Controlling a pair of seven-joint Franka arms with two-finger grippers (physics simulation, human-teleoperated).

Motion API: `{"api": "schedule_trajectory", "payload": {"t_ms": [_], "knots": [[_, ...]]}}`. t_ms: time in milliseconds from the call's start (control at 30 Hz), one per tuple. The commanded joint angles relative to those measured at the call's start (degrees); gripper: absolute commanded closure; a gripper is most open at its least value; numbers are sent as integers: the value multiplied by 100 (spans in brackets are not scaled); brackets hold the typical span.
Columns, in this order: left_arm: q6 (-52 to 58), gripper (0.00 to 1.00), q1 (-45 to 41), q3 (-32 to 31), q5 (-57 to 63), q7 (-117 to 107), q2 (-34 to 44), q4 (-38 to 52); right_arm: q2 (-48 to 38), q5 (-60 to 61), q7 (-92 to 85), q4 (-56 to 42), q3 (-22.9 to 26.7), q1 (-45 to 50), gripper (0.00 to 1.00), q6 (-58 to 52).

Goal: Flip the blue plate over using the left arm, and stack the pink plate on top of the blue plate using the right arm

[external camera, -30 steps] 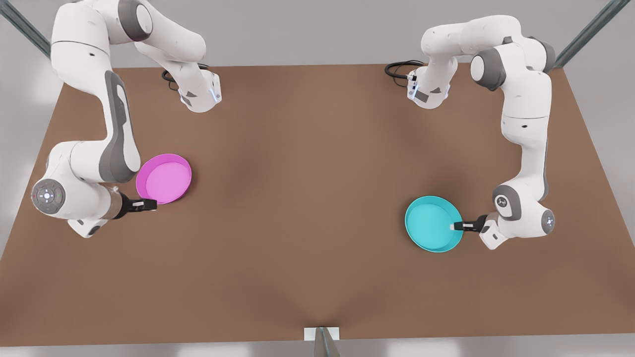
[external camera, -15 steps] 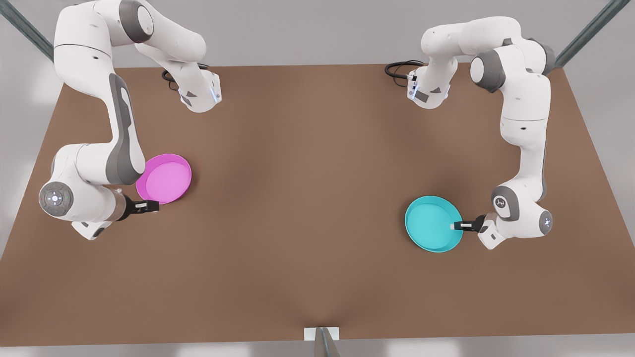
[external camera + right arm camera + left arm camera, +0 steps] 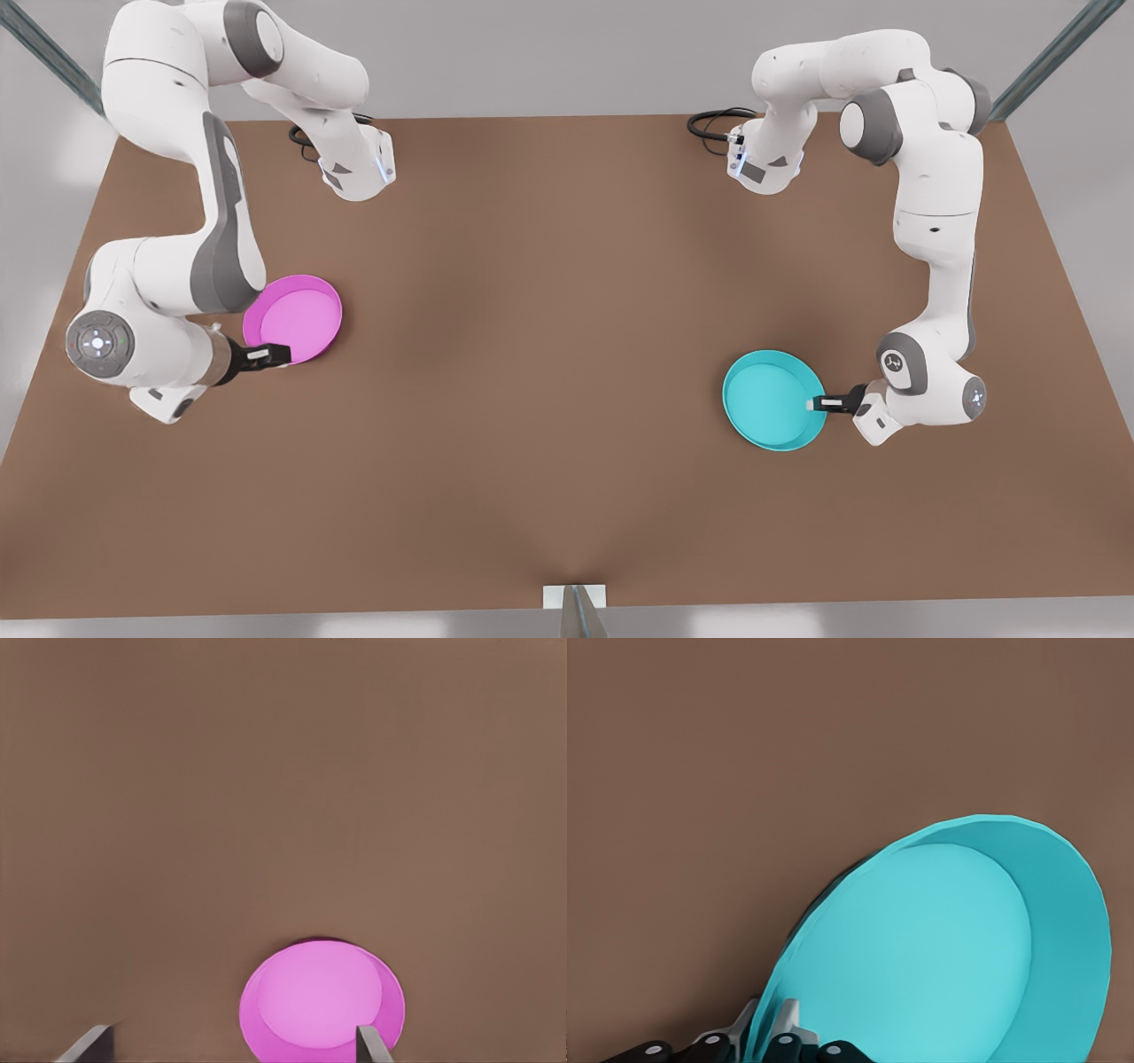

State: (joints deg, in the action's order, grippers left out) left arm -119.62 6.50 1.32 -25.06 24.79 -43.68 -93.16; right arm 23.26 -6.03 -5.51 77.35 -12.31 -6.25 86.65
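— Where is your left gripper (image 3: 813,404) now?

— It is at the rim of the blue plate (image 3: 769,399), on the side toward the front view's right. In my left wrist view my fingers (image 3: 780,1038) stand one on each side of the rim of the blue plate (image 3: 939,957), so I am clamped on it. There the plate looks tilted, with a dark shadow along its left edge.

— And the plate itself?

— It is on the brown table (image 3: 549,372), at the front view's right, with the hollow side up. It is not flipped yet.

— What about the right gripper (image 3: 275,355)?

— It is low, at the near edge of the pink plate (image 3: 297,319), at the front view's left. In my right wrist view the two fingertips (image 3: 370,1043) are wide apart, and the pink plate (image 3: 321,1001) lies flat on the table between and beyond them. I hold nothing with this one.

— Are the two plates close together?

— No, they are well apart, at opposite sides of the table.
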Motion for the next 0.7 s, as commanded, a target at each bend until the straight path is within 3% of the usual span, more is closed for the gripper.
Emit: {"api": "schedule_trajectory", "payload": {"t_ms": [0,667], "knots": [[0,74,0,0,1,0,0,0,4,-4,-20,0,1,-16,0,1],[158,76,0,18,1,-61,132,53,100,-12,-46,-9,36,-95,0,71]]}}
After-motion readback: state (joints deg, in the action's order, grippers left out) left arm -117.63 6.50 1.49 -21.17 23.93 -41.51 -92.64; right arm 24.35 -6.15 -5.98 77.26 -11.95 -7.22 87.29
